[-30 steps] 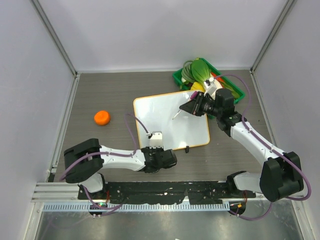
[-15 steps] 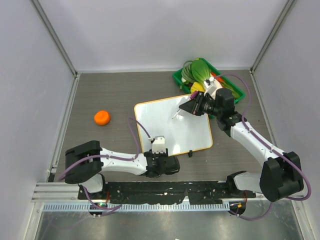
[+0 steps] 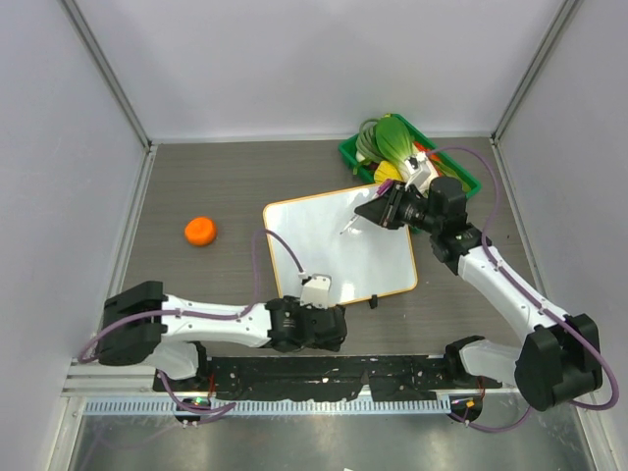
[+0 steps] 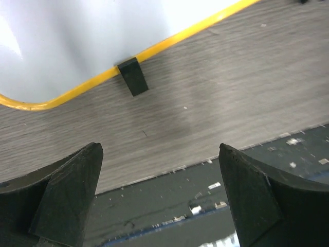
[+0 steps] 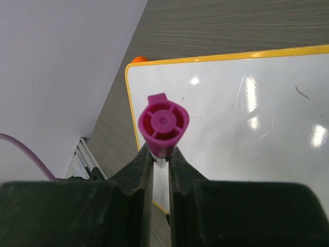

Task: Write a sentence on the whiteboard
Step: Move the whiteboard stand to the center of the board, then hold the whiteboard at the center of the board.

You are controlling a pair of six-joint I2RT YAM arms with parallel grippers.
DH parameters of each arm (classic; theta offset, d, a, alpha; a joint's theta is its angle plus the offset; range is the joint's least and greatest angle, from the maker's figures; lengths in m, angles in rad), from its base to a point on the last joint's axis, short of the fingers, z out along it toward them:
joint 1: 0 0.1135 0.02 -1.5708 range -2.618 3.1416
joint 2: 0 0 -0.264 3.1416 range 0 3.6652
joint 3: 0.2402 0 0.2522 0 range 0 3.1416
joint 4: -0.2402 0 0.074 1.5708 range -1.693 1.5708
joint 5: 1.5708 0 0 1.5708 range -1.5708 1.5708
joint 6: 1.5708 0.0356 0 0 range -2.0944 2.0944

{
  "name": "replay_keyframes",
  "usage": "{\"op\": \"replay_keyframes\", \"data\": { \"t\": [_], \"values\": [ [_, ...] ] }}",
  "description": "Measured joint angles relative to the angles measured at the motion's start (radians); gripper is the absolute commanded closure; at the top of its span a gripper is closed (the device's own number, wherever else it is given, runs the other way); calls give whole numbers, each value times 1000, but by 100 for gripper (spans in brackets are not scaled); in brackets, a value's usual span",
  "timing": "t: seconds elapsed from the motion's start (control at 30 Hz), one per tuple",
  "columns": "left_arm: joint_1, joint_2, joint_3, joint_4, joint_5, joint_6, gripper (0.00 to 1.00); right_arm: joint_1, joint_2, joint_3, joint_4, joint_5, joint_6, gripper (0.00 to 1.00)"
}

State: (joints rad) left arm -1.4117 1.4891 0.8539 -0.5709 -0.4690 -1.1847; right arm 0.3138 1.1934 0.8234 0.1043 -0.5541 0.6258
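Between the right fingers [image 3: 375,212] sits the marker [image 5: 163,123] — clamped narrow on its barrel, purple butt end facing the wrist camera, tip angled down over the far-right part of the whiteboard [image 3: 324,240]. I can't tell if the tip touches. My left fingers [image 3: 316,287] stand wide with nothing in them, low over the surface [image 4: 221,87] just off the board's near edge. One black clip [image 4: 132,76] sits close ahead on the orange-yellow frame [image 4: 180,36]. A second clip [image 3: 373,301] shows further right on the same edge.

Board lies flat, centre-right on the surface, skewed to the surface edges, between my two arms. Face is blank bar a few faint streaks. No sentence on it, so I judge the writing not started.

Handling, my guess: board is thin, light, stiff and glossy. It looks loose on the wood-grain, so it may slide or swivel under pen pressure. I'd steady it at the near framed edge beside the clip, pinching the rim or pressing down — well clear of the writing area. Marker is slim, hard, smooth, and could twist in a narrow pinch if pushed hard.

Further out: an orange fruit [image 3: 200,231] well to the left, and a green basket [image 3: 349,157] of vegetables [image 3: 392,137] far right, just beside the board's far corner.
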Motion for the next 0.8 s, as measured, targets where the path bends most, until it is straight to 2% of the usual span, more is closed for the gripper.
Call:
{"op": "replay_keyframes", "data": {
  "t": [0.27,0.4,0.63,0.8],
  "values": [
    [1,-236,-45,61,55,143,0,0,-22,-10,-28,26,-25,99],
    [51,-316,-45,102,92,227,0,0,-22,-19,-31,33,-29,99],
    [334,-343,-29,151,233,380,1,0,-29,-23,-39,41,-42,99],
    [570,-357,43,143,336,486,0,0,-59,-30,-60,48,-55,99]
  ]
}}
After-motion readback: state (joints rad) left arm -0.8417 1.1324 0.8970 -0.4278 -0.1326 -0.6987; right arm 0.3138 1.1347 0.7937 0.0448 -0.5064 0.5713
